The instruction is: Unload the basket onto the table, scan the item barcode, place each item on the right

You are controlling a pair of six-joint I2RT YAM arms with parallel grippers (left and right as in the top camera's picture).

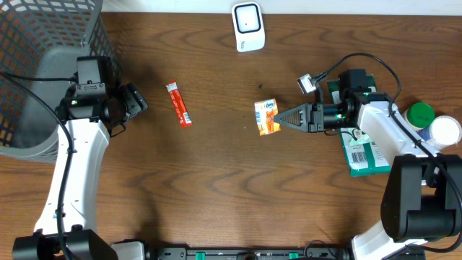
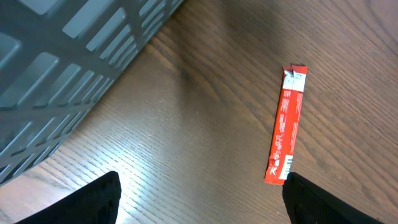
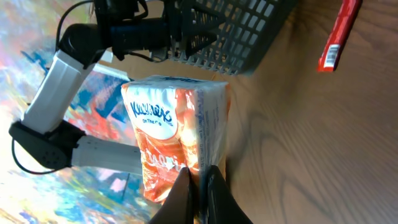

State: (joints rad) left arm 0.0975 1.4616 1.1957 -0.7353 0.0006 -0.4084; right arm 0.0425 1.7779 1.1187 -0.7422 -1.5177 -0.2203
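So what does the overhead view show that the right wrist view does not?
Only overhead: the white scanner at the far edge and the green box beside the right arm. Only right wrist: the printed front of the tissue pack. Both: the tissue pack with the right fingers pinched on its edge, the red stick packet and the grey basket.
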